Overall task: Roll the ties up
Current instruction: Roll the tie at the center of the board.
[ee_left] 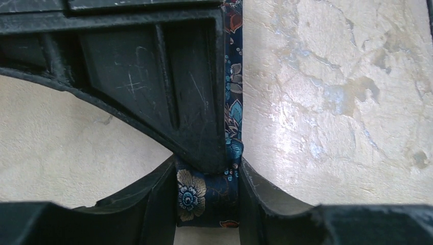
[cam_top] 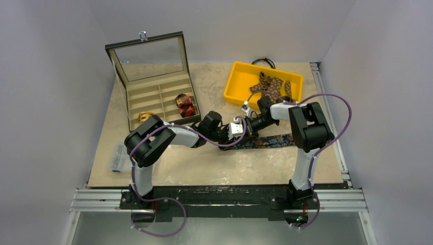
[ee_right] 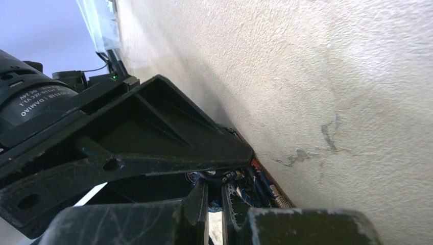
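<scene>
Just in from the near edge, around the middle of the mottled beige worktop (cam_top: 204, 163), the two arms meet nose to nose. The left gripper (ee_left: 208, 184) is clamped on a folded end of the dark navy floral fabric necktie (ee_left: 234, 92). The rest of the tie lies flat, running off toward the right edge. The right gripper (ee_right: 214, 204) is pressed in against that fold. Its jaws are shut, with some of the floral cloth nipped between them.

The fingers are crowded. To my eye, one could catch the other, or the fold could spring open if either slips, and the loose tail could drag the coil crooked.

How many turns are wound is hidden behind the black fingers.

Toward the far left corner a dark-framed glass-lidded case (cam_top: 148, 94) holds a red-orange coil (cam_top: 185, 105) and a tan coil (cam_top: 145, 116). In the far right corner, a yellow plastic bin (cam_top: 240, 84) holds a brown dotted tie (cam_top: 270, 84).
</scene>
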